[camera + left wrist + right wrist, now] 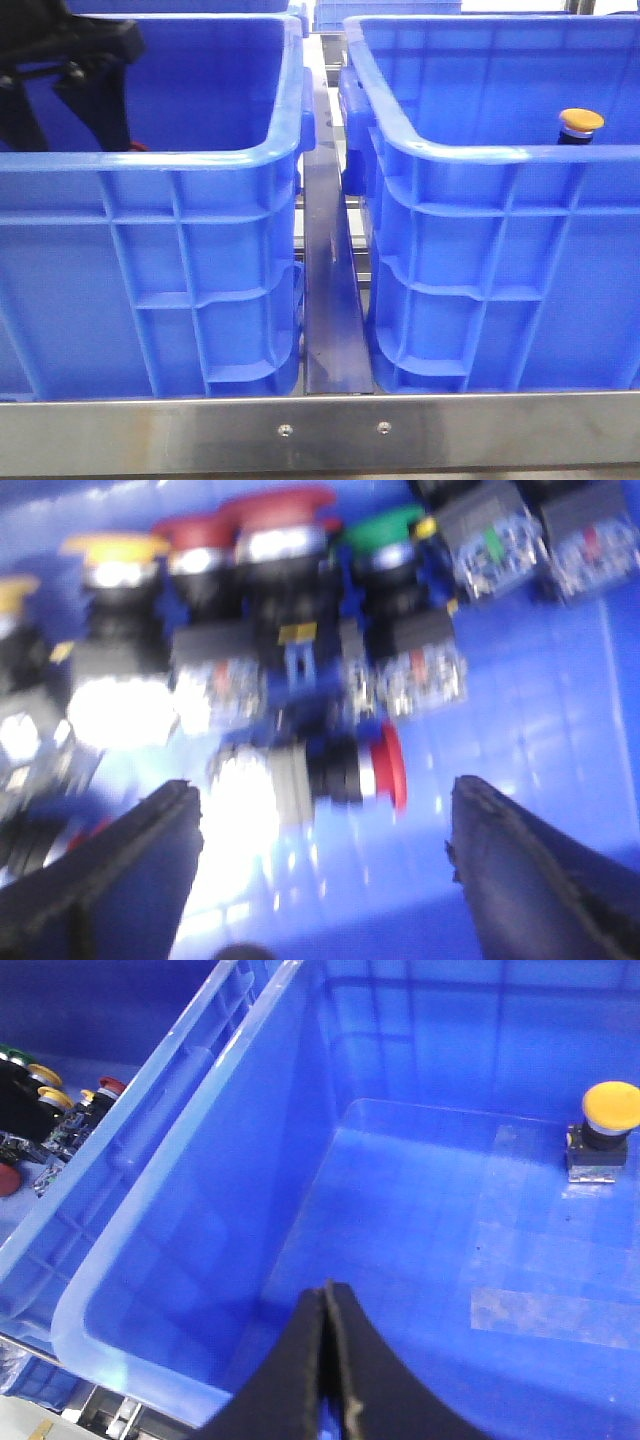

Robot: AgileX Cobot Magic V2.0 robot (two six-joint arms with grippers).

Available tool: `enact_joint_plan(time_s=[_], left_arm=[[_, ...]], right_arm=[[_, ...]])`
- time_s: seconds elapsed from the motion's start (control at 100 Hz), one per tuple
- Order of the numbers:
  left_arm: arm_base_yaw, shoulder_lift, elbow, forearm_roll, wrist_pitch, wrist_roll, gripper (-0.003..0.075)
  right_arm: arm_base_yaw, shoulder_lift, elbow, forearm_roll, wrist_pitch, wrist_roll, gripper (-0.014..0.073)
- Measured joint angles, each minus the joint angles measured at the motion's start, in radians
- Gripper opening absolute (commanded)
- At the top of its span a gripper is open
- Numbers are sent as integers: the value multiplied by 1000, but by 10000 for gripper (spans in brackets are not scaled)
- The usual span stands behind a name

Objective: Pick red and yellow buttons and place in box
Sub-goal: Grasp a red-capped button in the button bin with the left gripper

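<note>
My left gripper [322,785] is open low inside the left blue crate [200,160]. A red button [385,766] lies on its side just ahead of the gap between the two fingers, touching neither. Behind it stands a blurred row of buttons, among them a yellow-capped one [115,548] and a red-capped one [275,508]. The box [480,150] on the right holds one yellow button [581,122], upright on its floor [607,1110]. Over the box's near left corner hangs my right gripper [327,1288], shut with nothing in it.
A green-capped button [385,525] and clear contact blocks [490,535] stand in the same row. A metal rail [330,290] runs between the two crates. A steel bar [320,430] edges the front. The left arm [70,60] reaches down into the left crate.
</note>
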Motion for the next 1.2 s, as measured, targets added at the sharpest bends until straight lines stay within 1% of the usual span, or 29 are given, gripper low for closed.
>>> enact_joint_plan(time_s=[0.28, 0.44, 0.49, 0.54, 0.59, 0.71, 0.78, 0.85, 0.96, 1.07, 1.2], left_arm=[[0, 171, -98, 19, 0, 0, 480], [0, 213, -118, 21, 0, 0, 479], [0, 215, -120, 23, 0, 0, 467], [0, 215, -120, 23, -2, 0, 433], [0, 215, -120, 23, -2, 0, 377], [0, 215, -120, 23, -3, 0, 186], [0, 215, -120, 25, -3, 0, 97], [0, 215, -120, 25, -3, 0, 31], [0, 208, -120, 27, -11, 0, -21], [0, 174, -120, 29, -36, 0, -20], [0, 85, -100, 31, -70, 0, -20]], right_arm=[[0, 0, 0, 0, 0, 0, -21], [0, 0, 0, -1, 2, 0, -21], [0, 0, 0, -1, 2, 0, -21], [0, 0, 0, -1, 2, 0, -21], [0, 0, 0, -1, 2, 0, -21], [0, 0, 0, -1, 2, 0, -21], [0, 0, 0, -1, 2, 0, -21], [0, 0, 0, -1, 2, 0, -21], [0, 0, 0, -1, 2, 0, -21], [0, 0, 0, -1, 2, 0, -21], [0, 0, 0, -1, 2, 0, -21]])
